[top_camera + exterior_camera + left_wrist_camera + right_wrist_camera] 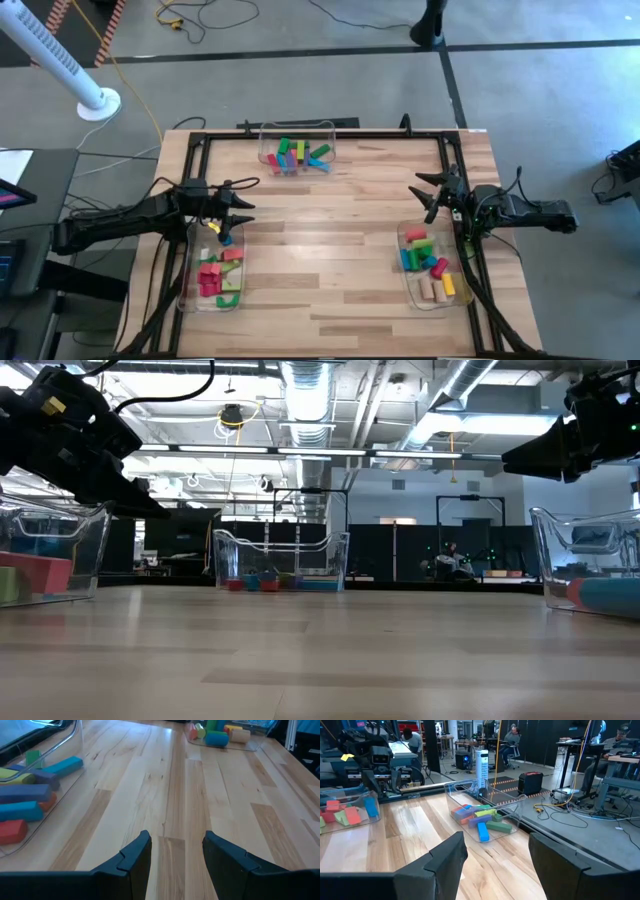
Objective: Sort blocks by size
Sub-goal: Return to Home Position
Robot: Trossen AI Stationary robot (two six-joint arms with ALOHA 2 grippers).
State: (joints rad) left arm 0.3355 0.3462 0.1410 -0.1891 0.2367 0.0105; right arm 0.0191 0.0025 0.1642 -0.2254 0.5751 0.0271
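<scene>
**Both arms idle beside a sorted table.**
We find the small coloured toy blocks (pixel 298 155) gathered in three clear plastic rectangular bins on the pale wooden table (pixel 330 250): the far bin (pixel 296 125) at 12 o'clock, the left bin (pixel 212 307) at 8 o'clock and the right bin (pixel 436 306) at 4 o'clock. None lies loose on the boards, so we judge the sorting finished. The left gripper (pixel 248 196) hovers at 9 o'clock and the right gripper (pixel 425 197) at 3 o'clock. Each has its fingers partly open with nothing between them, a resting pose, since nothing remains to carry.
</scene>
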